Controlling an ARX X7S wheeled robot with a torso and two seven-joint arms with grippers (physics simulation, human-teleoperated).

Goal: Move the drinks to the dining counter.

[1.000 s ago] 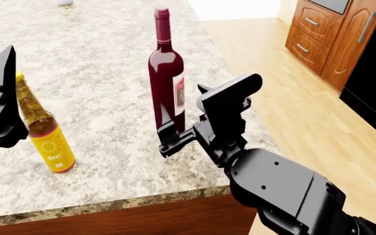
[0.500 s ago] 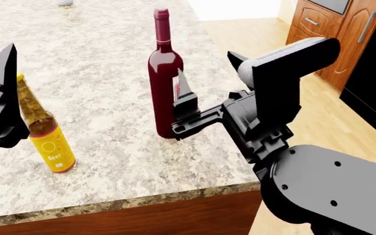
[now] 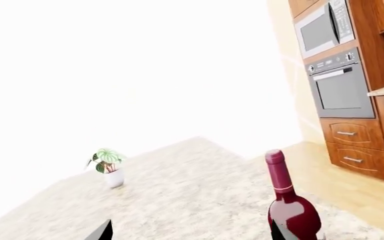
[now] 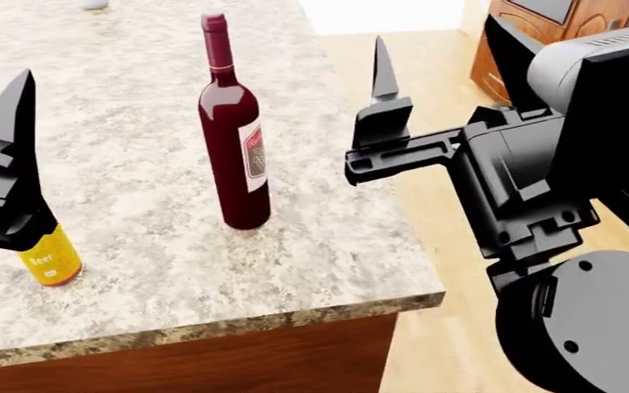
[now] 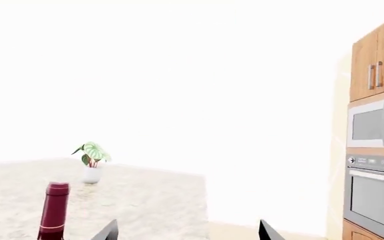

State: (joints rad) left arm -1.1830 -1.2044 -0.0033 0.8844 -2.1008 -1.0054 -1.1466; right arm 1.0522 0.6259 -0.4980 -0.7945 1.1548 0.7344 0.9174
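The dining counter [image 4: 326, 246] is carrying the upright wine bottle [image 4: 233, 131] and, nearer its left front, the beer bottle [image 4: 50, 258] half hiding behind my left claw [image 4: 3, 176]. Only my wrist views are catching the potted plant [image 3: 108, 166]. My right claw [image 4: 445, 82] is hovering spread, empty, beside the wine; left fingers spread too.

dark-red wine bottle [image 4: 233, 135] — speckled beige dining counter [image 4: 326, 246].

- Tall dark-red glossy glass wine bottle [image 4: 233, 139], white-red paper label.
- Pale speckled polished granite counter [image 4: 326, 229], reddish-brown wood base.
- Matt black plastic right gripper [image 4: 445, 82].
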